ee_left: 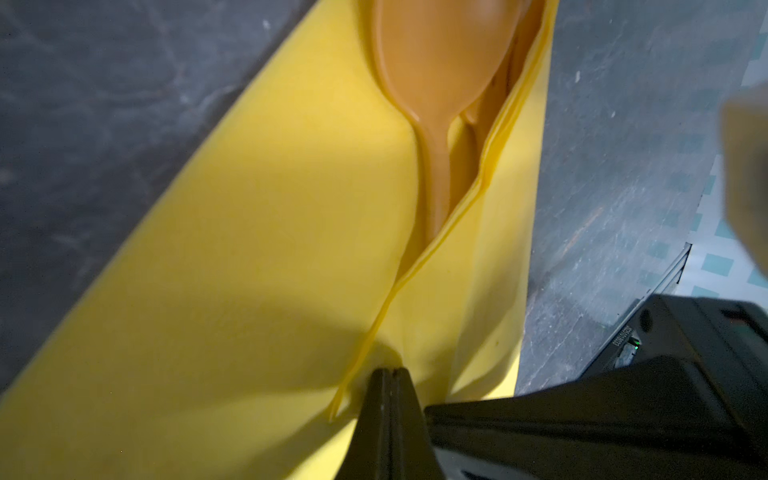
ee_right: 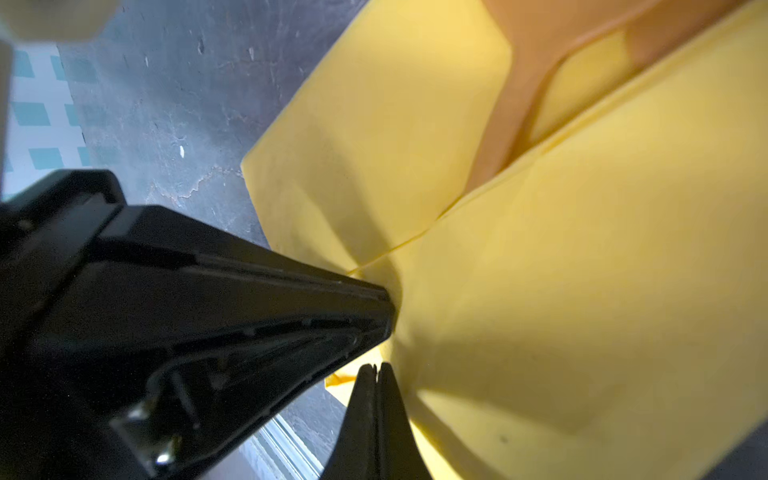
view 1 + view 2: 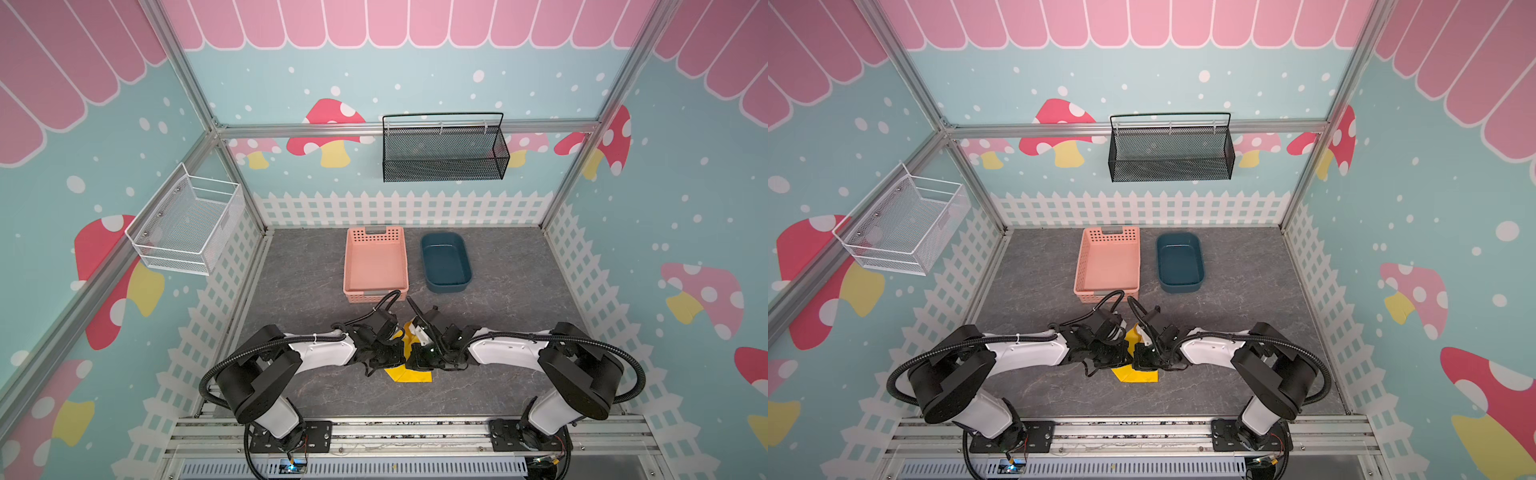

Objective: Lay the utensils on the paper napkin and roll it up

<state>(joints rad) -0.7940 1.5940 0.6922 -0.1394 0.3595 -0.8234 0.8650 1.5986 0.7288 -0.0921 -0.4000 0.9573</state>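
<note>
The yellow paper napkin [image 3: 409, 376] [image 3: 1136, 376] lies on the grey table, mostly hidden under the two wrists. In the left wrist view the napkin [image 1: 249, 249] is folded over the orange utensils. The spoon [image 1: 440, 62] and part of another piece [image 1: 494, 99] show in the open fold. The right wrist view shows orange handles [image 2: 519, 83] between the napkin [image 2: 582, 291] flaps. My left gripper [image 1: 390, 370] [image 3: 397, 359] is shut, its tips against the folded edge. My right gripper [image 2: 376, 365] [image 3: 413, 361] is shut, touching the napkin close beside the left one. No paper shows between either pair of jaws.
A pink basket [image 3: 374, 237] and a dark blue tub [image 3: 446, 286] stand just behind the grippers. A black mesh basket [image 3: 444, 158] hangs on the back wall and a white wire basket [image 3: 187, 224] on the left wall. Bare grey tabletop [image 3: 519, 332] lies on both sides.
</note>
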